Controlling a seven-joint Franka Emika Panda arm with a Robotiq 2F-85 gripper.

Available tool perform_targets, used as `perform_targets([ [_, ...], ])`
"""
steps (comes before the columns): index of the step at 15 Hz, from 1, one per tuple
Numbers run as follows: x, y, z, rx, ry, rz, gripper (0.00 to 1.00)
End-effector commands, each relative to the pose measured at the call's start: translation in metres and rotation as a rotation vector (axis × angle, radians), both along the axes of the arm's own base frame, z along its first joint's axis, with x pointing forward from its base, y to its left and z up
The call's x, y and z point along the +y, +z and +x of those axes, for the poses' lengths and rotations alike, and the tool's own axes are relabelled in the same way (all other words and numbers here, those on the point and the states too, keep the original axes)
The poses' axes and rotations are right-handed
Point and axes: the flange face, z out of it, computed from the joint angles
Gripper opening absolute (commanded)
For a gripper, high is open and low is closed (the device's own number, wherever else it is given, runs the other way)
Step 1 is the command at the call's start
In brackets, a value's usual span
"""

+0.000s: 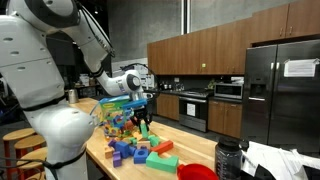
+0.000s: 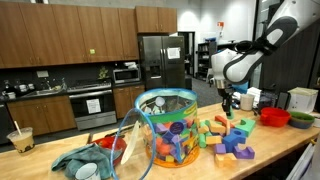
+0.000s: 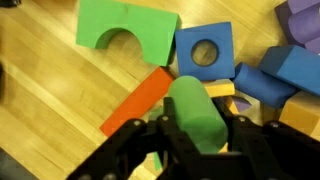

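From outside the grip is hard to make out. In both exterior views the pincer [image 1: 143,120] is just a small dark blob over the block pile [image 2: 228,140], and whatever's in it shows only as a bit of green.

The wrist view sorts that out, even though the bottom edge cuts the fingers off. It's clamped narrow on a dark green cylinder block [image 3: 190,105], rounded end pointing up the frame and lower end buried between the fingers. The block is clear of the wooden worktop [image 3: 50,100].

An orange plank [image 3: 140,100] lies diagonally just beside the cylinder, and a yellow block [image 3: 222,90] is mostly hidden behind it. Further up are a blue square block with a hole [image 3: 205,50] and a green arch block [image 3: 125,30]. More blue blocks [image 3: 285,75] run off the frame edge.

In an exterior view, a clear tub [image 2: 165,125] full of blocks stands near the pile, with a red bowl [image 2: 274,116] further along.
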Motion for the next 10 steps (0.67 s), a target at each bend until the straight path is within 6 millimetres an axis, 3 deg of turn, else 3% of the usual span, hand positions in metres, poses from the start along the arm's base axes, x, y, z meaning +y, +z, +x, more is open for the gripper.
perform_targets([
  [1,-0.002,0.006,-0.027,-0.072,-0.077,-0.067,0.16],
  [4,-0.005,0.002,-0.047,-0.107,-0.158,-0.093,0.16],
  [5,-0.005,0.008,-0.029,-0.115,-0.187,-0.101,0.16],
  [10,-0.01,0.009,-0.024,-0.21,-0.34,-0.103,0.16],
])
